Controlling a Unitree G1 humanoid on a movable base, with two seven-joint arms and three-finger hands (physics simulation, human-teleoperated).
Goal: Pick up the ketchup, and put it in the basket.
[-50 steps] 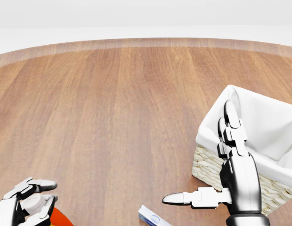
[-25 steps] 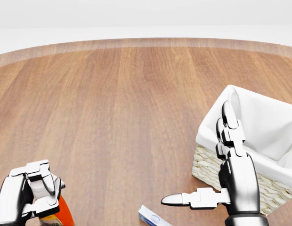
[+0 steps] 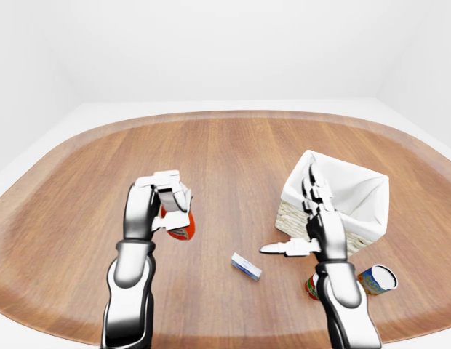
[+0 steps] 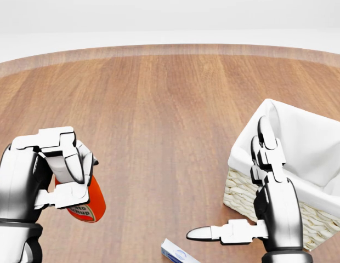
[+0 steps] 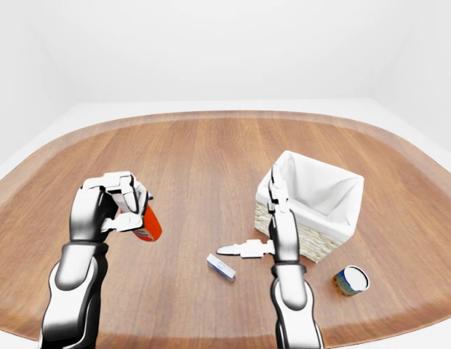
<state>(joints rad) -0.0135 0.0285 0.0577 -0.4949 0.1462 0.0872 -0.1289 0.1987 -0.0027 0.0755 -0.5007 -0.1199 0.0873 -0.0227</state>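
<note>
My left hand is shut on the red ketchup bottle and holds it up above the wooden table at the left of the head view; the bottle hangs tilted below my fingers, also in the right-eye view. The wicker basket with a white cloth lining stands at the right, empty as far as I see. My right hand is open, fingers straight, thumb out to the left, just left of the basket's near corner.
A small white and blue box lies on the table between my arms. A red can stands behind my right forearm and a blue can stands upright right of it, below the basket.
My left hand has closed on the ketchup and lifted it up and slightly right from the bottom left corner of the head view. My right hand has barely moved.
</note>
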